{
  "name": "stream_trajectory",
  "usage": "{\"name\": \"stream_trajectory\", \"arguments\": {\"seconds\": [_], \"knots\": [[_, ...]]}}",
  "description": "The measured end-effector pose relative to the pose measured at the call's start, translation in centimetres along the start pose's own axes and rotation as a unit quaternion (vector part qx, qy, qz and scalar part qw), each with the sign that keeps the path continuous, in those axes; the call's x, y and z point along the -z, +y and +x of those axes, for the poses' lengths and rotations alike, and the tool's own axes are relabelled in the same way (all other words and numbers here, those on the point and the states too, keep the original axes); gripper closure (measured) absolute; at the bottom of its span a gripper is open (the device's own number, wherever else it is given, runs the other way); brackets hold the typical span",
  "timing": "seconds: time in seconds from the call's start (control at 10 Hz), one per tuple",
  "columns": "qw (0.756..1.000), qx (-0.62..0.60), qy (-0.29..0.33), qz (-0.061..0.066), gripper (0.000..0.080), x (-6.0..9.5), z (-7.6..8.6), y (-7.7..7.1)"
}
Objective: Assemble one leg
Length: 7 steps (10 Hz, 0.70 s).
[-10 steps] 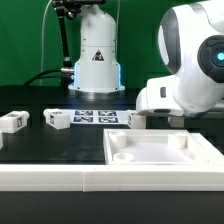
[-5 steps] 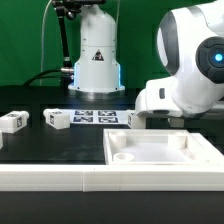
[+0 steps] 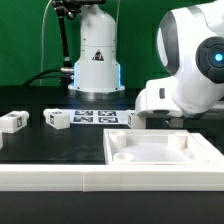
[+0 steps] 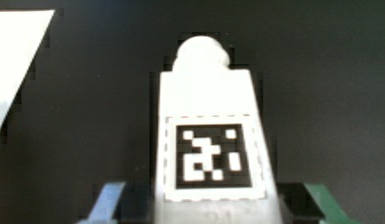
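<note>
On the black worktop point(image 3: 40, 145) we see two loose legs point(image 3: 12, 122) point(image 3: 57, 120) beside the marker board point(image 3: 97, 117), with the large white recessed panel point(image 3: 160, 155) in front. The arm's bulk point(image 3: 195, 70) hides our pincer in the exterior view. In the wrist view the pincer point(image 4: 208, 200) pinches a white leg point(image 4: 208, 130) between its fingers point(image 4: 114, 200); a marker tag point(image 4: 210, 152) faces us above the dark worktop.

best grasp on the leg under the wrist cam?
Take the leg across its two long flat sides near the tagged end, coming in at a slant from above. It lies flat between the gripper fingers; the rounded peg end gives poor purchase.
</note>
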<state>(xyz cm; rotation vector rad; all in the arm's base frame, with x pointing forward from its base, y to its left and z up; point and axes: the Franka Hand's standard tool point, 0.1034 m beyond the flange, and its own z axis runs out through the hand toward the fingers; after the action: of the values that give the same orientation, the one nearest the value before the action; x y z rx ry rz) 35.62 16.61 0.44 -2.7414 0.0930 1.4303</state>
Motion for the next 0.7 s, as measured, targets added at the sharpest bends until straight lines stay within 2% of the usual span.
{"name": "stream_trajectory", "arguments": {"seconds": [0.2, 0.3, 0.5, 0.7], "knots": [[1.0, 0.008, -0.003, 0.001, 0.0511, 0.3, -0.2, 0.2], [1.0, 0.013, -0.005, 0.005, 0.0511, 1.5, -0.8, 0.8], [1.0, 0.014, -0.011, 0.006, 0.0509, 4.3, -3.3, 1.3], [1.0, 0.012, -0.003, 0.011, 0.0509, 6.3, -4.4, 1.9]]}}
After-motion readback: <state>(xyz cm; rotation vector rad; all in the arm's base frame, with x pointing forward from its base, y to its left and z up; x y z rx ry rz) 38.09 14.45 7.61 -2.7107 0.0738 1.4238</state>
